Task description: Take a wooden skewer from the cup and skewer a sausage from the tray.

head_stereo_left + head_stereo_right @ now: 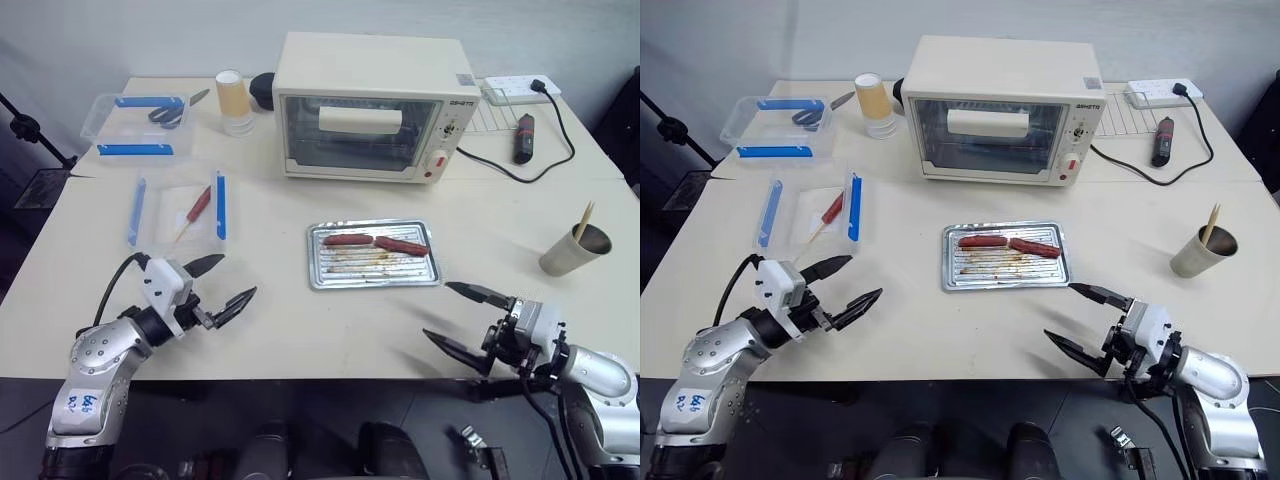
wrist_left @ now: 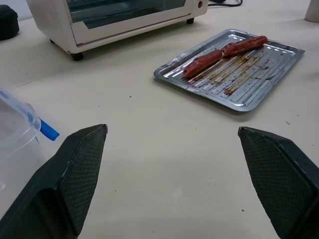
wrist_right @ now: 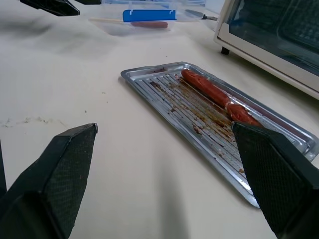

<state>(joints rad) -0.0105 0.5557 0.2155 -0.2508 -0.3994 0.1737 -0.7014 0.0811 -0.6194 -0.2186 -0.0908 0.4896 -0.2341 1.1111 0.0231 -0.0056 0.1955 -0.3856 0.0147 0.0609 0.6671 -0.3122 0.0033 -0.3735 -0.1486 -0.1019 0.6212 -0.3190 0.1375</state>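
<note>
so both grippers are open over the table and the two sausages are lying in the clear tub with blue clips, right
Not quite. Both the left gripper and right gripper are open over the table, but the two sausages lie on the metal tray in front of the oven, not in the clear tub. The left eye view shows it.

The tray (image 1: 322,275) is showing shiny ribbed metal streaked with brown grease. The worktop (image 1: 300,330) is looking matt, smooth and pale. The claw fingers (image 2: 75,174) are showing black, finely cross-hatched pads. The tubs (image 1: 105,130) are looking like clear plastic with blue clips. The toaster oven (image 1: 370,65) is wearing a smooth cream casing and a glossy glass door.
</note>
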